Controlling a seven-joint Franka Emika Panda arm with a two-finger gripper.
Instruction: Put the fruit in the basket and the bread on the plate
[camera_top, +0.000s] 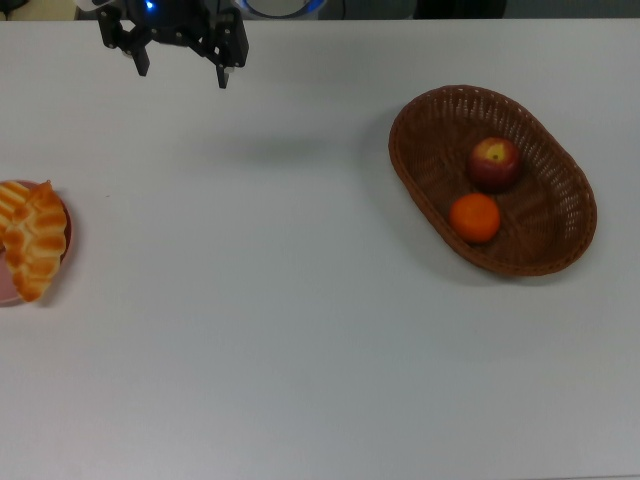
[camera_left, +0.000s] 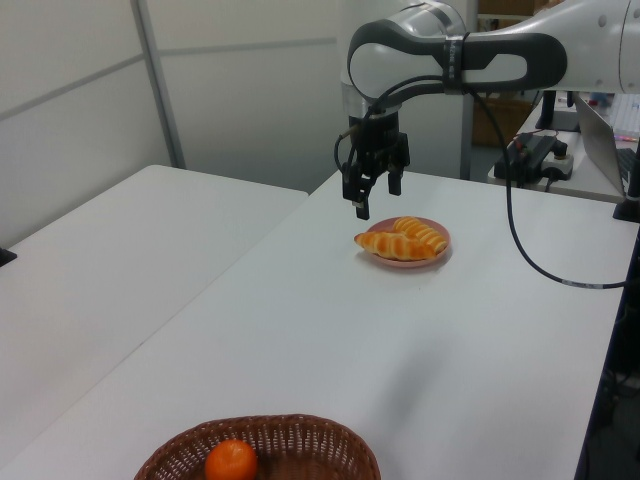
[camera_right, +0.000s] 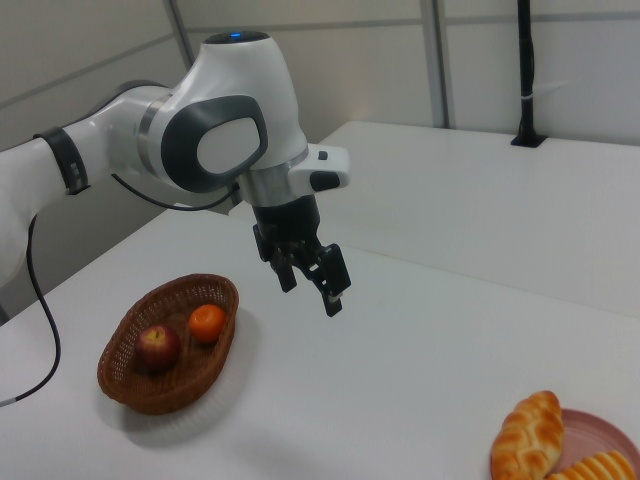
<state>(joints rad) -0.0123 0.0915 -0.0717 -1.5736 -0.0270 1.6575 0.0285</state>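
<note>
White tabletop (camera_top: 300, 330) carries everything, and the task looks finished from how things lie. Largest on it is the oval wicker basket (camera_top: 560, 190), toward the top view's right, with the dark red apple (camera_top: 494, 163) and the orange (camera_top: 474, 217) both resting inside, side by side and touching or nearly so. Well apart, at the top view's left edge, sits the pale pink plate (camera_left: 432, 230); the braided pastry (camera_right: 527, 434) lies partly on it, one end overhanging the rim, and the ridged striped pastry (camera_right: 586, 468) lies beside it on the plate.

Above the table's far edge in the top view hangs the gripper (camera_top: 182, 72), its two fingers spread wide apart and holding nothing, clear of both the plate and the basket.

With nothing left to move, my judgement is that the step in hand is a clean retreat. Doing it well means lifting straight up and away, keeping the fingers high over the plate so they do not clip the overhanging braided pastry, and not sweeping low toward the basket.
</note>
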